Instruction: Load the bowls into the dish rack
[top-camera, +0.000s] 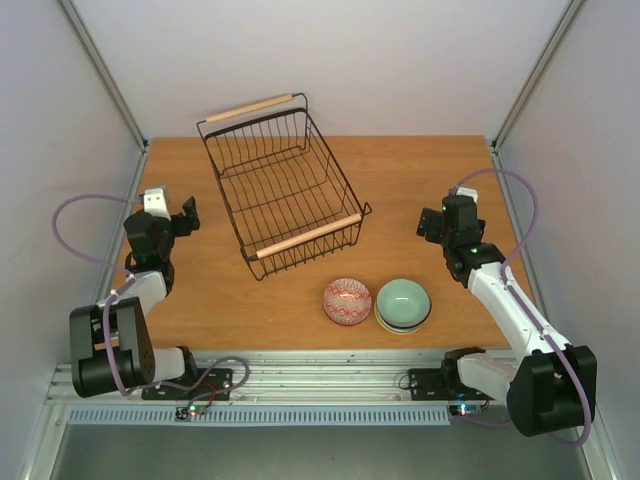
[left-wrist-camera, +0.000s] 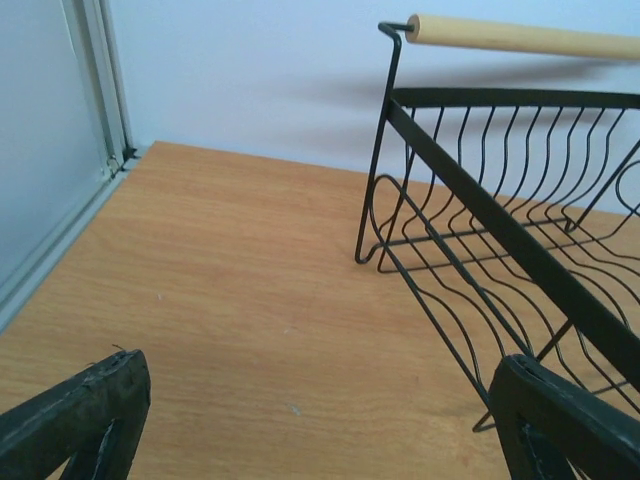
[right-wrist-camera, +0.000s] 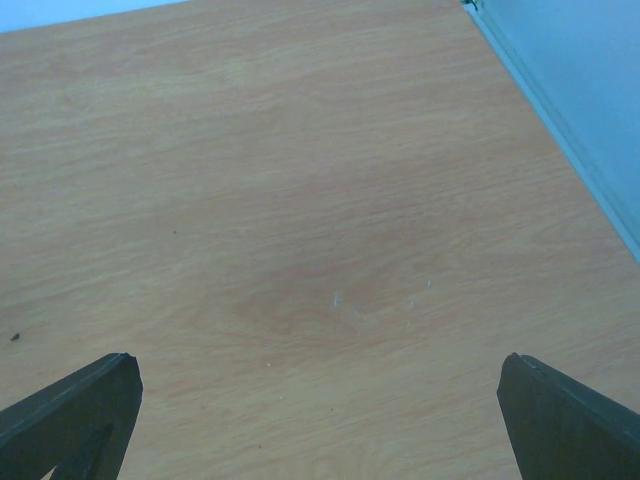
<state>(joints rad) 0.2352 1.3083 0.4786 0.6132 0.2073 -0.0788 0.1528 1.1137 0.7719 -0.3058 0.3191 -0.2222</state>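
Black wire dish rack (top-camera: 285, 195) upright, red-patterned bowl (top-camera: 347, 301) beside mint-topped bowl stack (top-camera: 403, 305)

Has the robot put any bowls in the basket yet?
Not yet. Done: nothing, the dish rack holds no bowls. In hand: nothing, the left gripper and right gripper are both open and holding nothing. Left to do: the red-patterned bowl and the mint green bowl, which seems to sit on top of a stack, wait on the table in front of the rack.
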